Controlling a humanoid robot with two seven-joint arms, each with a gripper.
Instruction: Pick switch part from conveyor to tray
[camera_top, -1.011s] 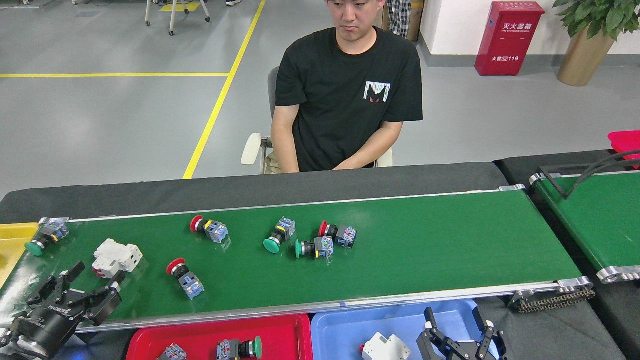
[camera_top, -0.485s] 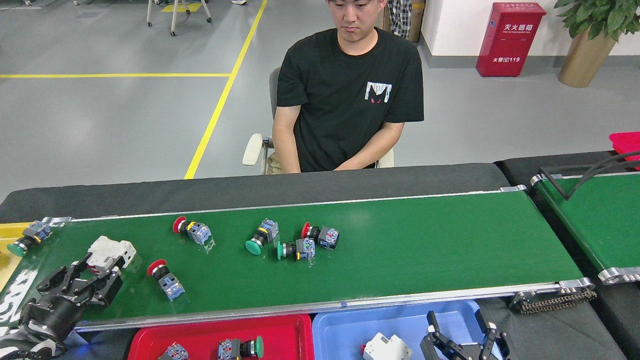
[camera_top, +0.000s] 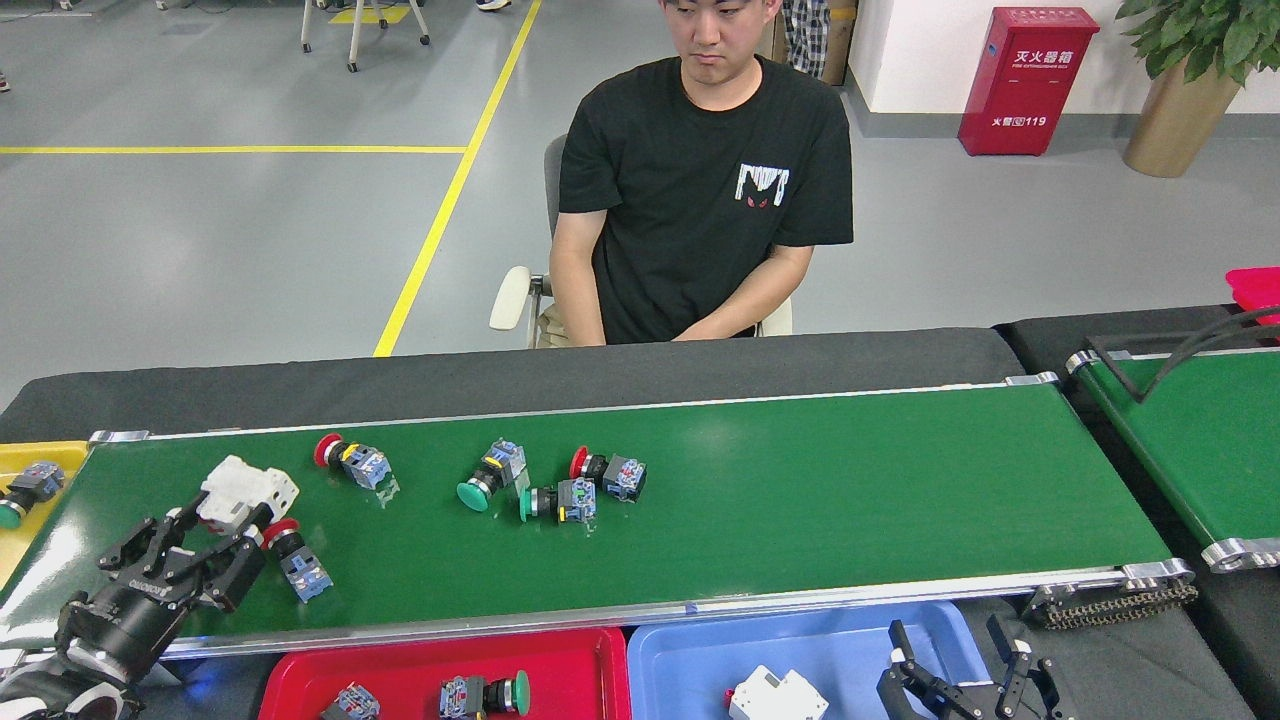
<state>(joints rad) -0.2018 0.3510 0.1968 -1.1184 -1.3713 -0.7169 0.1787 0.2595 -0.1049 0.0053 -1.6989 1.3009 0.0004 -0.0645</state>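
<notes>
White switch part (camera_top: 246, 491) hung above conveyor (camera_top: 800, 500), left end, between closed fingers of left gripper (camera_top: 205, 540), clenched, lifted off belt. Red-capped switch (camera_top: 292, 558) touched gripper's side. Right gripper (camera_top: 975, 672) hung released over blue tray (camera_top: 680, 660), awaiting drop-offs.

Matt green conveyor (camera_top: 800, 500) with silver metal rails; glossy plastic trays (red (camera_top: 560, 665), blue (camera_top: 840, 640)), probably.

Right half of conveyor (camera_top: 850, 500) bare, open to approach. Left half crowded: red-capped switches (camera_top: 352, 461) (camera_top: 296, 560), central cluster of three (camera_top: 550, 480). Seated person (camera_top: 700, 190) beyond far rail.
</notes>
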